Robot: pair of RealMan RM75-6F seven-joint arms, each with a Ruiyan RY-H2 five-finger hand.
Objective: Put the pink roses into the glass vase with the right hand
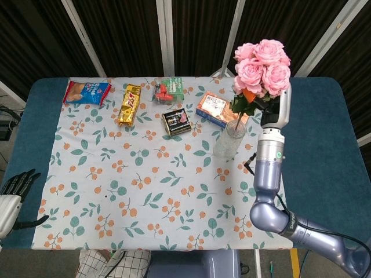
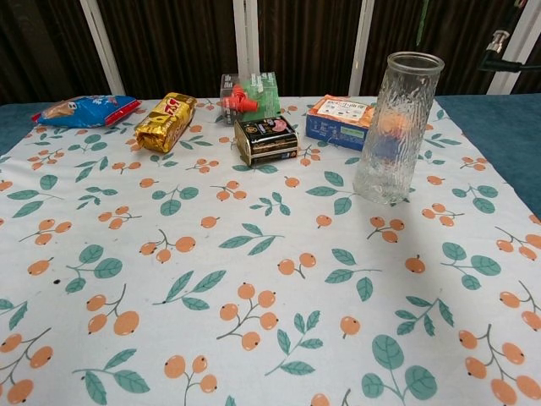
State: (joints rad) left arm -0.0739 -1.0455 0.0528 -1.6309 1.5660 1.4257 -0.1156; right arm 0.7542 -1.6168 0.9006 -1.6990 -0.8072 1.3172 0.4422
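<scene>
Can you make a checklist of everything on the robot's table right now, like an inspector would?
Surface: tablecloth with an orange berry and leaf print, over a blue table.
Job's things: pink roses held above the upright, empty glass vase.
Clutter: blue snack bag, gold packet, green box, dark box, orange box.
Hands: right hand holds the roses; left hand open at the table's edge.
Cables: black cable beside the right arm.
Surroundings: dark curtain with white bars.
</scene>
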